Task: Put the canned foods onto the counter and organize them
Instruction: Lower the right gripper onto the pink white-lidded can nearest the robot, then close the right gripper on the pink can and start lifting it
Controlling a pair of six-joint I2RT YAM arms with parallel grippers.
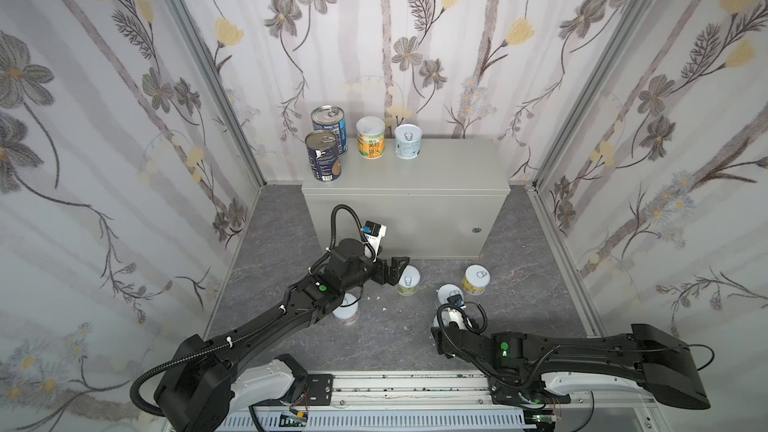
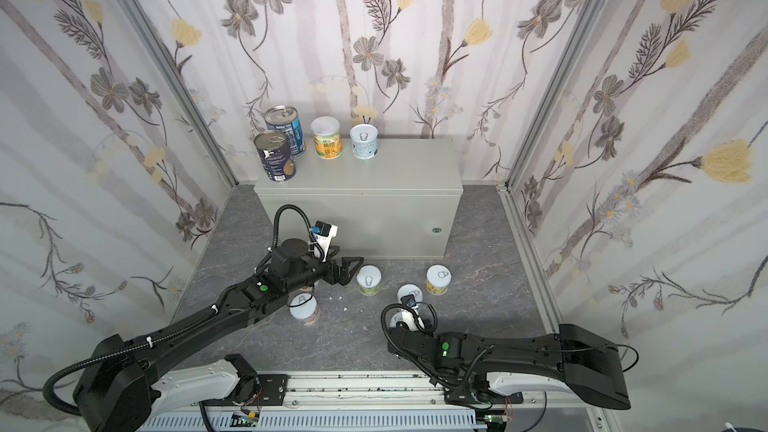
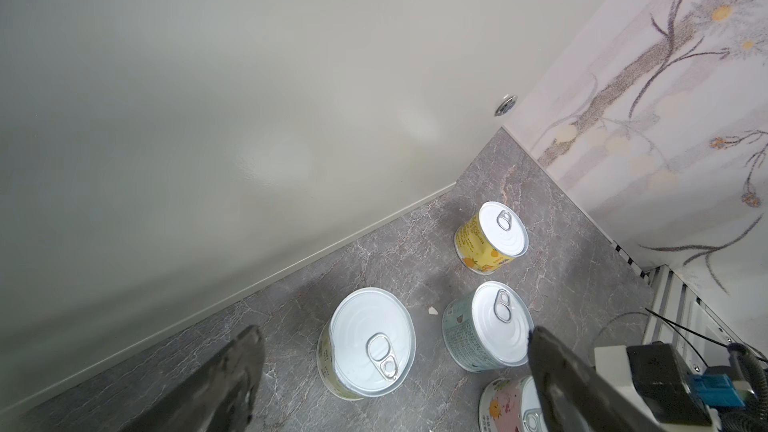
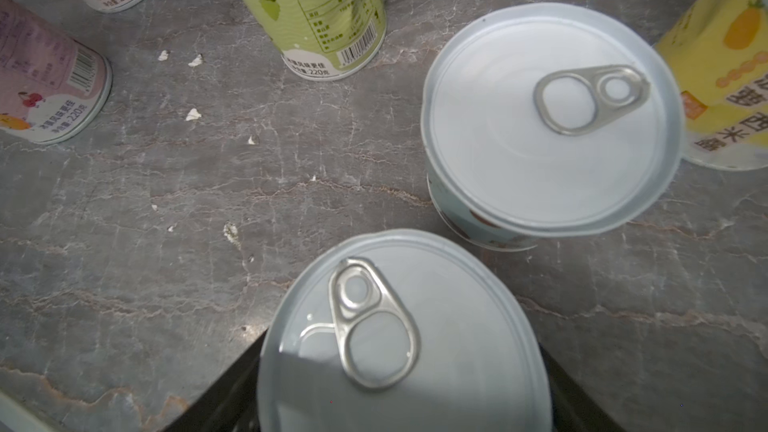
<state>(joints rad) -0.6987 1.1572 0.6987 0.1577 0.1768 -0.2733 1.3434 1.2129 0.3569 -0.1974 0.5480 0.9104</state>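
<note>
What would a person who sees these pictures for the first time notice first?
Two tall dark-blue cans and two short cans stand on the left part of the grey counter. More white-lidded cans wait on the marbled floor before it; the right gripper straddles one of them.

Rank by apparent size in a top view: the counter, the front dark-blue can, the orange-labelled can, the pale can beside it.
1. counter
2. front dark-blue can
3. orange-labelled can and pale can look alike; unranked.

Bright even light; soft glare on counter [image 3: 274,164]; edges distorted; wrist foregrounds blurred.
</note>
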